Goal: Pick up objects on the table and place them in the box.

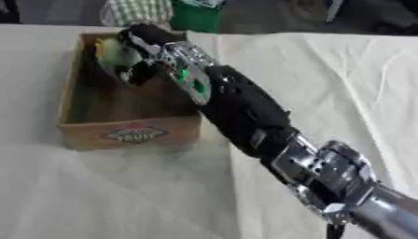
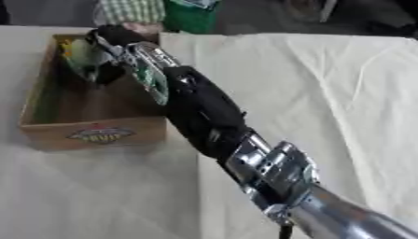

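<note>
So the right hand (image 1: 147, 49) is reaching over the far end of the wooden box (image 1: 130, 133), fingers curled round a green-and-yellow object (image 1: 114, 53) held inside the box near its back wall. The arm stretches diagonally from the lower right across the box's right wall. White tablecloth (image 1: 343, 84) lies bare all round the box.

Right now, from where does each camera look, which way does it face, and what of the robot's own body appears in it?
Left eye view: sits in the head, looks down at the box; the right arm comes in from the lower right, its right hand over the box on a green and yellow object.
Right eye view: beside it, facing the same way; everything sits further left.
Both share the box, arm, hand and white tablecloth.
</note>
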`<state>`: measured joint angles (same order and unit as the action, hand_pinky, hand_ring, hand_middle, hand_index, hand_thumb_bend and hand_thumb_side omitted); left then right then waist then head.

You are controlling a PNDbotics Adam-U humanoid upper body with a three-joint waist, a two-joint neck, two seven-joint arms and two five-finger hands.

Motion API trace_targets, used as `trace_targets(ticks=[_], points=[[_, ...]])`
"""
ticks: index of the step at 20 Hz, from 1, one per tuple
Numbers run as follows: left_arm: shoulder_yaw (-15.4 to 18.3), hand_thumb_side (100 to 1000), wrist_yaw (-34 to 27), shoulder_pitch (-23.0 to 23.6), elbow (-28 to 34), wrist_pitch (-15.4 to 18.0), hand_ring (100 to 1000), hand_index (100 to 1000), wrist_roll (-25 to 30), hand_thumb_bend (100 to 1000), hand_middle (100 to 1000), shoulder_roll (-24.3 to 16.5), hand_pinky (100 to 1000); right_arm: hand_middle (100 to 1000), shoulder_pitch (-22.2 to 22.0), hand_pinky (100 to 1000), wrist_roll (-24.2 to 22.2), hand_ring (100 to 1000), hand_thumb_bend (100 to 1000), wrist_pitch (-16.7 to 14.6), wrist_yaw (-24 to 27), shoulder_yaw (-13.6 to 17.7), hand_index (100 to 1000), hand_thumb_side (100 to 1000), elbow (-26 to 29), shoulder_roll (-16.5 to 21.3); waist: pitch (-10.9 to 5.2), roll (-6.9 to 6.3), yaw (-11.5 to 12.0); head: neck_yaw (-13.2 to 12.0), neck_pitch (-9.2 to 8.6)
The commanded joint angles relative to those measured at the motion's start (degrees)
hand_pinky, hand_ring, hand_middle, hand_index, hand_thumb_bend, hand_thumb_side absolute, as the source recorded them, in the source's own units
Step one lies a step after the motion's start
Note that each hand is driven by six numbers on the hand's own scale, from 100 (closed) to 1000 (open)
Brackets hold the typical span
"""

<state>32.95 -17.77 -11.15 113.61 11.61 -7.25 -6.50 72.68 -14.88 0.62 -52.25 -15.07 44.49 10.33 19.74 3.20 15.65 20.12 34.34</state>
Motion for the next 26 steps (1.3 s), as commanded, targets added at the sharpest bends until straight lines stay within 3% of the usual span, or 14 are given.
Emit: trace_targets(ticks=[1, 4, 9, 14, 20, 22, 25, 26], points=[[0.00, 565, -0.02, -0.41, 0.98, -0.02, 533, 706, 0.11, 100, 523, -0.86, 763, 780, 2.04, 888, -1.98, 893, 453, -1.29, -2.88, 0.66, 895, 592, 1.01, 0.17, -1.04, -0.45, 0.10, -0.07, -0.70], [0.07, 565, 0.04, -0.29, 0.98, -0.02, 533, 706, 0.02, 100, 523, -0.97, 763, 788, 2.05, 900, -3.38, 911, 605, -3.24, -5.31, 0.56, 921, 634, 1.97, 0.05, -1.17, -0.52, 0.09, -0.17, -0.64], [0.21, 566, 0.16, -0.17, 0.98, -0.02, 534, 706, -0.18, 100, 523, -1.09, 763, 775, 2.35, 902, -4.21, 905, 616, -6.12, -8.03, 1.47, 920, 647, 4.77, 0.23, -1.46, -0.65, -0.32, -0.66, -0.38], [0.46, 566, 0.38, -0.05, 0.98, 0.04, 534, 707, -0.56, 100, 523, -1.21, 762, 748, 2.70, 902, -3.09, 885, 537, -6.73, -4.39, 2.50, 908, 675, 10.49, 2.60, -1.81, -0.86, -1.14, -1.67, -0.20], [0.75, 567, 0.68, 0.11, 0.98, 0.19, 534, 707, -1.19, 100, 523, -1.48, 761, 723, 3.16, 893, 1.14, 860, 369, -6.87, 0.75, 4.25, 894, 660, 18.80, 8.35, -2.31, -1.28, -2.40, -3.96, 0.03], [0.82, 568, 0.78, 0.22, 0.98, 0.22, 534, 707, -1.36, 100, 523, -1.53, 760, 721, 2.79, 890, 2.59, 853, 304, -6.95, 2.42, 4.58, 890, 652, 21.53, 10.56, -2.45, -1.50, -2.87, -4.85, 0.08], [0.88, 568, 0.90, 0.28, 0.98, 0.30, 534, 707, -1.57, 100, 523, -1.60, 760, 704, 1.44, 879, 4.56, 831, 120, -5.98, 4.94, 5.33, 875, 609, 25.62, 13.78, -2.68, -1.84, -3.60, -5.89, 0.22], [0.92, 568, 0.95, 0.35, 0.98, 0.31, 534, 707, -1.65, 100, 523, -1.60, 760, 703, 0.84, 878, 5.19, 830, 104, -5.40, 5.74, 5.58, 873, 606, 26.93, 14.88, -2.75, -1.94, -3.82, -6.17, 0.26]])
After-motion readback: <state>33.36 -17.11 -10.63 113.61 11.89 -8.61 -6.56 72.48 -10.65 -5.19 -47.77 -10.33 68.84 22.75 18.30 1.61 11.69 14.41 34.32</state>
